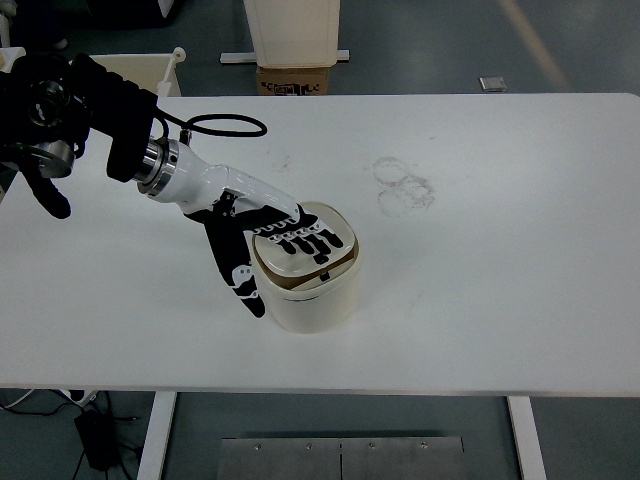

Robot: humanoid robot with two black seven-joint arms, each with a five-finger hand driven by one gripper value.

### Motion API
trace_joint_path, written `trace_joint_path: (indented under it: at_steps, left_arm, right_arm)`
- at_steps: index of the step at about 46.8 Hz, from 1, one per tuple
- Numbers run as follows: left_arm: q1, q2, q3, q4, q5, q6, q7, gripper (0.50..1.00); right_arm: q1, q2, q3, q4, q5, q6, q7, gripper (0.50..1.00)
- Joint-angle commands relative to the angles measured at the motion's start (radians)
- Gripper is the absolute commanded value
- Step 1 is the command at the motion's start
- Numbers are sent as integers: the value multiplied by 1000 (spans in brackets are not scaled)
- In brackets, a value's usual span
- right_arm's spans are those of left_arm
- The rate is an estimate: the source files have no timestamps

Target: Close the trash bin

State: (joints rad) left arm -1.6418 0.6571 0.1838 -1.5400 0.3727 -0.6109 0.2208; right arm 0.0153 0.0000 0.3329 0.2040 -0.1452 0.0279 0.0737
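Cream plastic bin: a small rounded-square cream-coloured plastic trash bin point(312, 288) stood near the middle of the white worktop point(480, 260), somewhat toward its near edge.
Lid: a cream swing lid point(305, 248) lay tilted in the bin's mouth, not yet flush; a dark gap showed along its near edge.
Left robot hand: the black-and-white left robot hand point(270, 245) lay flat with fingers point(318, 244) extended across the lid, thumb hanging down beside the bin's left wall; it gripped nothing.
Right robot hand: out of view.
Handling, judged: the bin looked light, stiff and smooth, so liable to slide or tip under an off-centre push.
Contact point, judged: flat fingers pressing down on the lid's middle suited better than any grasp.
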Motion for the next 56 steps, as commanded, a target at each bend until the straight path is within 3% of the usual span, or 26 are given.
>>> trace_joint_path:
  at_steps: [1,9,36,48,56]
  left_arm:
    - [14,-13,-18,0,0,0,-1,1000]
    - [30,-42,-64,3,-5,0,-5,1000]
    - [100,-44,-64,6,11,0,-5,1000]
    - [85,-33,-72,14,9,0,-5,1000]
    - [50,-34,-142,73,-6,0,-5,1000]
  right_arm:
    - [0,0,0,0,0,0,0,993]
    - [0,0,0,0,0,0,0,993]
    - [0,0,0,0,0,0,0,993]
    - [0,0,0,0,1,0,0,993]
    - [0,0,0,0,1,0,0,993]
